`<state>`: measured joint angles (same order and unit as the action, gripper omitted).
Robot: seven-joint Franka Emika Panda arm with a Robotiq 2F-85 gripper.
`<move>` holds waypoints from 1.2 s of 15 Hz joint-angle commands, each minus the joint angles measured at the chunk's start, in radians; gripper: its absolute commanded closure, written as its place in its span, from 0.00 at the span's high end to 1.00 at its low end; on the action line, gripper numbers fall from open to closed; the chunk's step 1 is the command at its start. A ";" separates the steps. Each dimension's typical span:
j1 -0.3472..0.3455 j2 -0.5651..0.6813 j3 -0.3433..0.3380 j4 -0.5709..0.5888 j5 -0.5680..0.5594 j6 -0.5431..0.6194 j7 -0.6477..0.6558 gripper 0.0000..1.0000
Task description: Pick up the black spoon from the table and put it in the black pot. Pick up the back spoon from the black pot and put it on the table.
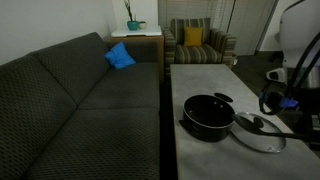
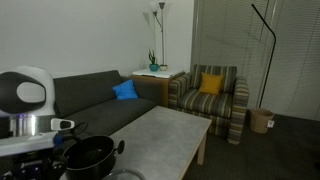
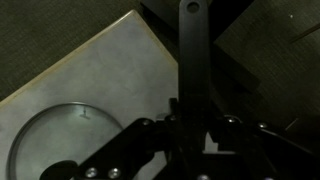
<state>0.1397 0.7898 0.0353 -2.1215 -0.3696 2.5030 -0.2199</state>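
Note:
In the wrist view my gripper point(image 3: 195, 135) is shut on the black spoon point(image 3: 192, 60), whose slim handle runs straight up the picture past the corner of the table point(image 3: 100, 85). The spoon's bowl shows in an exterior view. In an exterior view the gripper point(image 1: 278, 103) hangs at the table's right edge, to the right of the black pot point(image 1: 208, 116) and the glass lid point(image 1: 258, 133). The pot also shows in an exterior view point(image 2: 90, 155), next to the arm; the gripper is hard to make out there. The light grey table point(image 1: 200, 78) extends away point(image 2: 165, 132).
The glass lid with a metal rim lies beside the pot, also in the wrist view point(image 3: 65, 140). A dark sofa point(image 1: 90, 95) with a blue cushion point(image 1: 120, 56) runs along the table. A striped armchair point(image 2: 210, 95), a side table with a plant point(image 1: 135, 35) and a floor lamp point(image 2: 158, 20) stand beyond.

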 commanded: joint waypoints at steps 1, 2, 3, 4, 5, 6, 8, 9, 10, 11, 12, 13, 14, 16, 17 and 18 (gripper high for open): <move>0.074 -0.033 -0.046 0.045 -0.053 -0.043 0.064 0.07; 0.084 -0.019 -0.051 0.084 -0.062 -0.056 0.070 0.07; 0.092 -0.003 -0.055 0.119 -0.069 -0.064 0.075 0.07; 0.096 0.019 -0.055 0.169 -0.067 -0.087 0.073 0.07; 0.101 0.040 -0.058 0.212 -0.070 -0.104 0.072 0.07; 0.108 0.068 -0.062 0.267 -0.070 -0.139 0.072 0.07; 0.119 0.124 -0.066 0.371 -0.074 -0.215 0.068 0.07; 0.116 0.156 -0.062 0.423 -0.072 -0.251 0.055 0.07; 0.110 0.193 -0.054 0.479 -0.068 -0.287 0.037 0.07; 0.108 0.233 -0.049 0.537 -0.064 -0.323 0.022 0.07; 0.107 0.284 -0.044 0.607 -0.060 -0.366 0.002 0.07; 0.110 0.324 -0.043 0.662 -0.065 -0.401 -0.017 0.07; 0.114 0.369 -0.042 0.719 -0.067 -0.438 -0.033 0.07; 0.120 0.451 -0.036 0.832 -0.069 -0.502 -0.080 0.07; 0.123 0.488 -0.034 0.885 -0.070 -0.534 -0.107 0.07; 0.130 0.528 -0.034 0.941 -0.076 -0.564 -0.138 0.07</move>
<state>0.2582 1.1928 -0.0055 -1.3697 -0.4239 2.0451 -0.2804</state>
